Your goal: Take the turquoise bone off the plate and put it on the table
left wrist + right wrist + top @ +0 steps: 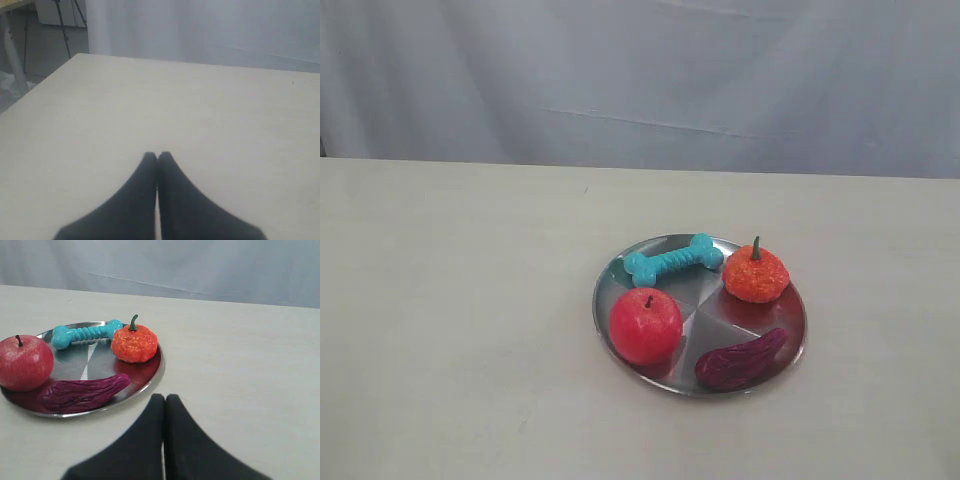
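The turquoise bone (672, 259) lies on the far side of the silver plate (790, 344), between the red apple (645, 325) and the orange pumpkin (756, 272). Neither gripper shows in the exterior view. The right wrist view has the bone (86, 334) at the plate's (150, 382) far edge, and my right gripper (165, 398) is shut with nothing in it, held high over the table (240, 365), well short of the plate. My left gripper (157, 156) is shut and empty over bare table (200, 110), with no object near it.
A dark purple wrinkled toy (741, 360) lies on the plate's near side, shown also as the purple toy (82, 391) in the right wrist view. A pale curtain (640, 70) backs the table. A table edge and tripod legs (65, 25) appear in the left wrist view.
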